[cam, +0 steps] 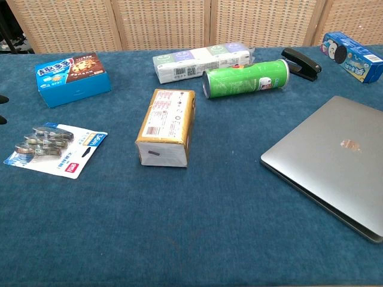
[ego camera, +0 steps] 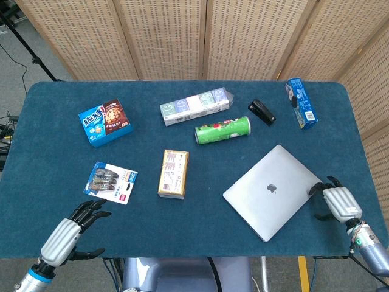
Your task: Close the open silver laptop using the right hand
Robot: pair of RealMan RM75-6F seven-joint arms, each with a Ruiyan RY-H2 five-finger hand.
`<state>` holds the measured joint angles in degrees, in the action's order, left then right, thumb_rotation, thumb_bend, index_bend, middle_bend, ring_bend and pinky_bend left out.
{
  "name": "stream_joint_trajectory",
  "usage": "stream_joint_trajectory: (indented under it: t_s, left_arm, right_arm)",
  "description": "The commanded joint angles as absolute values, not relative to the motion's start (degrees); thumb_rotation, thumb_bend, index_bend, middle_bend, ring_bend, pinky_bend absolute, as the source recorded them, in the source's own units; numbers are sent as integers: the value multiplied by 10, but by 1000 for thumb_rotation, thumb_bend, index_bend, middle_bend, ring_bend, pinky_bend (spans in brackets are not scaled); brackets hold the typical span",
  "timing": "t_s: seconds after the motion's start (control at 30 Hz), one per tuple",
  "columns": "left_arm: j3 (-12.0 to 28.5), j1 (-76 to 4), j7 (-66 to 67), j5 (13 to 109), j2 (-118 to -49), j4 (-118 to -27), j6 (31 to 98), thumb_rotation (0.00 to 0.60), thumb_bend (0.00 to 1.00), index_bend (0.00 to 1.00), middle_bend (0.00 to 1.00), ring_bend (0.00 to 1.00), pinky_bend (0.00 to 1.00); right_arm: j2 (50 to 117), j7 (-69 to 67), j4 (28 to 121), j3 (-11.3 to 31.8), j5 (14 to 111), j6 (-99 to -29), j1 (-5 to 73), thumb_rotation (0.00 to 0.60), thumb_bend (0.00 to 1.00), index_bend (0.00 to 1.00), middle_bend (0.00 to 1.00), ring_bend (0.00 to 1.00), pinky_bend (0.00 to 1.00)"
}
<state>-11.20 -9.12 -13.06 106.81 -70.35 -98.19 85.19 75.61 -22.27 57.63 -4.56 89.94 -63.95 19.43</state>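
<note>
The silver laptop lies on the right side of the blue table with its lid flat down on the base. My right hand rests its fingertips on the laptop's right corner near the table's front right edge, fingers spread and holding nothing. My left hand stays at the front left edge, fingers apart and empty. The chest view shows only my left hand's fingertips.
A green chip can, a tissue pack, a black stapler and a blue box lie behind the laptop. A yellow box, a cookie box and a clip pack lie to the left.
</note>
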Motion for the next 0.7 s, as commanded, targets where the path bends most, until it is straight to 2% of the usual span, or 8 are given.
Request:
stream_joint_trajectory:
  t_s: [0.03, 0.5, 0.7]
  left_arm:
    - [-112, -91, -131, 1068, -703, -982, 852, 600, 128, 246, 125, 182, 100]
    - [-111, -92, -132, 1066, -703, -980, 852, 600, 127, 246, 125, 182, 100]
    - [-109, -91, -132, 1064, -703, -981, 854, 600, 128, 246, 125, 182, 100]
  right_arm:
    - [759, -223, 575, -47, 900, -638, 193, 600, 133, 358, 308, 349, 81]
    - [763, -220, 573, -47, 902, -637, 191, 600, 133, 356, 303, 348, 78]
    - [745, -204, 594, -31, 899, -654, 197, 600, 133, 349, 292, 341, 78]
